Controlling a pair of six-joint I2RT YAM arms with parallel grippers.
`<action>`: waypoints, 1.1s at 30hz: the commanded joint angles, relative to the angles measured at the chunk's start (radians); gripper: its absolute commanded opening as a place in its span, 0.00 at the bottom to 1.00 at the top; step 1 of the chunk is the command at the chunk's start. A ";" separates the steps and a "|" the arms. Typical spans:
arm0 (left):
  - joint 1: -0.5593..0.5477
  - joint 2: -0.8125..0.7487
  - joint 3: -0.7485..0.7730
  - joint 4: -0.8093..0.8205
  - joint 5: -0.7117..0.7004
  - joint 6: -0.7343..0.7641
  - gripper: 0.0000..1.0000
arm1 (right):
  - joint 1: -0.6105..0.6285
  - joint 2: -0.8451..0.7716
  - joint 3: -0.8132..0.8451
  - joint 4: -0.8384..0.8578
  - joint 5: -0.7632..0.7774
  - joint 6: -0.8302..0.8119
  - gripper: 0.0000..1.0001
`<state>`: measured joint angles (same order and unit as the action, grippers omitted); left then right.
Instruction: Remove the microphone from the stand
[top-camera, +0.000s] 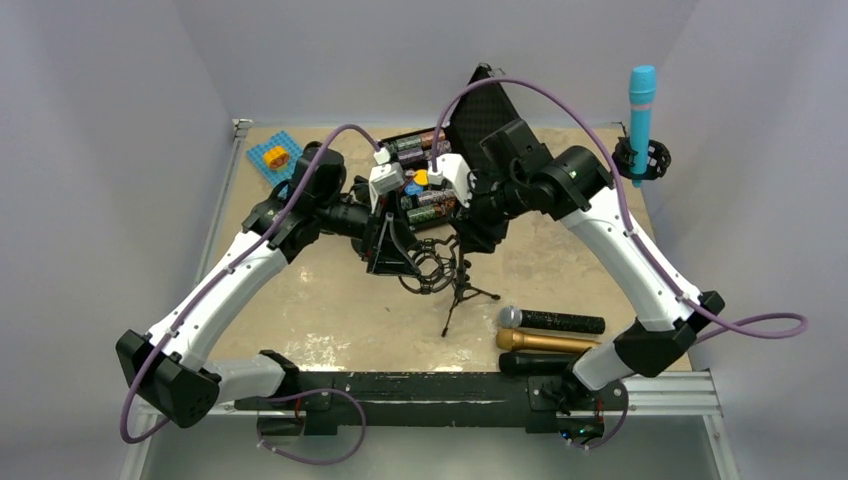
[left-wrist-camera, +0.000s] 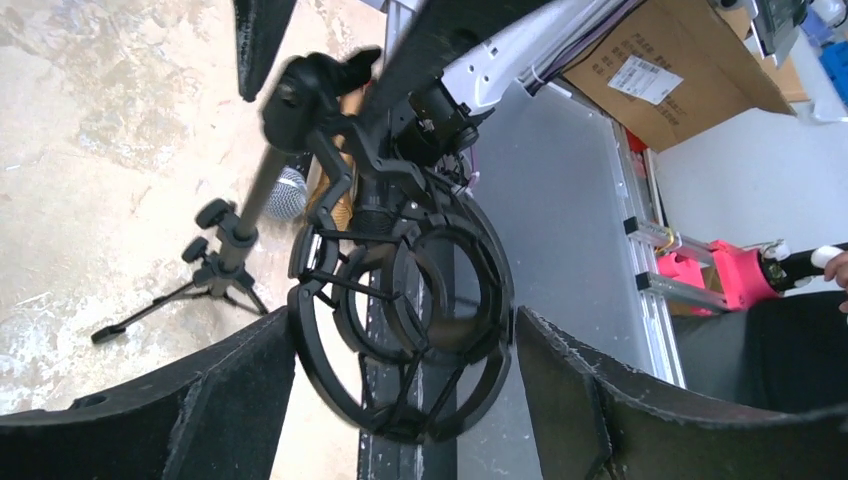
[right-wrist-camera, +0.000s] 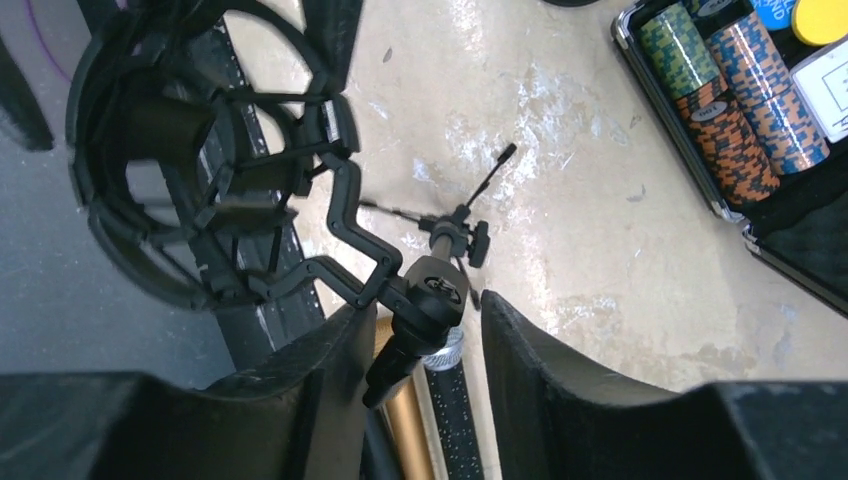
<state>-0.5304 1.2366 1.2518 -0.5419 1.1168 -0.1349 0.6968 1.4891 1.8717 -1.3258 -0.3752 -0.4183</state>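
Three microphones lie side by side on the worktop (top-camera: 330, 300), right of the tripod stand (top-camera: 462, 290): silver-headed black microphone (top-camera: 555, 321), gold microphone (top-camera: 545, 341), plain black microphone (top-camera: 535, 362). Left hand (left-wrist-camera: 402, 318) is spread wide, flanking the stand's shock mount (left-wrist-camera: 400, 250); can't tell if gripping. Right hand (right-wrist-camera: 428, 305) is narrower, straddling the stand's joint (right-wrist-camera: 435, 290) with gaps either side.

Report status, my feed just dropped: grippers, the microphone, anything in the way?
Left gripper open, astride shock mount. Right gripper open, flanking stand head. Mount looks empty; three microphones lie on table. No obstruction seen.
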 joint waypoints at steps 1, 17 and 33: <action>0.006 -0.068 0.019 -0.141 -0.006 0.212 0.81 | 0.003 0.052 0.100 -0.015 0.014 -0.077 0.41; 0.065 -0.206 -0.022 -0.263 -0.056 0.359 0.82 | -0.022 0.094 0.086 -0.064 -0.243 -0.729 0.30; 0.069 -0.180 -0.033 -0.175 -0.043 0.307 0.83 | -0.209 0.028 0.057 -0.072 -0.149 -0.863 0.66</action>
<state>-0.4706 1.0527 1.2240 -0.7780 1.0576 0.1940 0.5194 1.5982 1.9709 -1.4021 -0.5400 -1.2201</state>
